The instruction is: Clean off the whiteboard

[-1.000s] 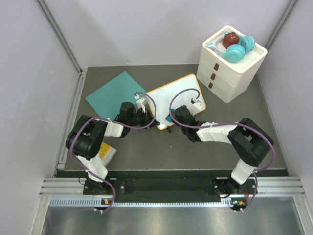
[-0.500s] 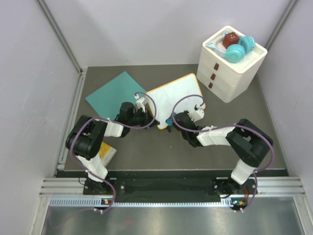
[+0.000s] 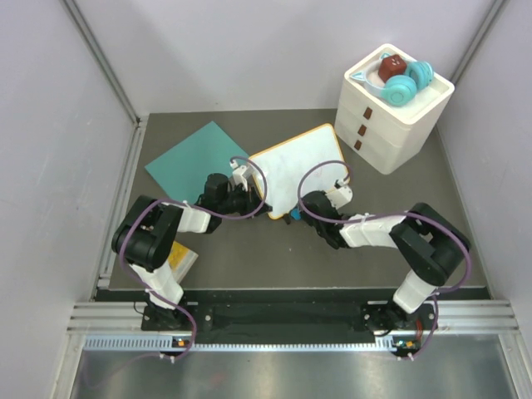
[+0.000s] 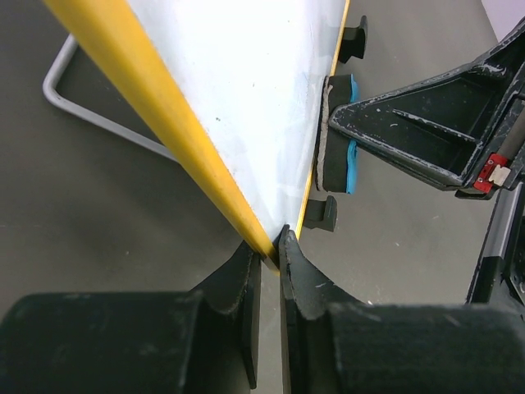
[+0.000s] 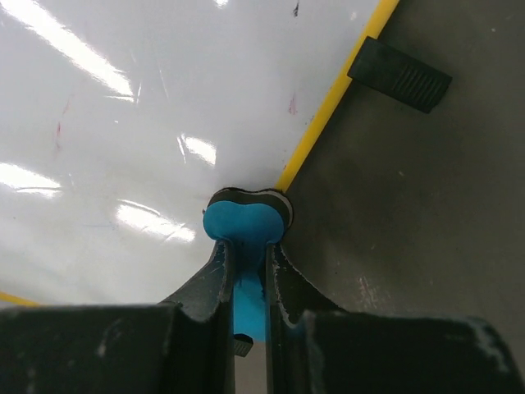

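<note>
A robotics lab test cell is being shown: the dark table (image 3: pixel 266 258) is being walled in by plain white panels (image 3: pixel 249 50) beyond the right gripper (image 3: pixel 295 214), and a slotted aluminium rail (image 3: pixel 499 316) along its near edge is being used as the mounting base.

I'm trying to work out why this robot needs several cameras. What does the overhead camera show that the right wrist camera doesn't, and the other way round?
Only overhead: the teal sheet, the white drawer unit with toys on top, and the left gripper at the whiteboard's near corner.
Only right wrist: faint red traces on the glossy surface.
Both: the board's yellow frame and the right gripper shut on the blue eraser at the board's edge; overhead, the eraser is just a blue speck.
</note>
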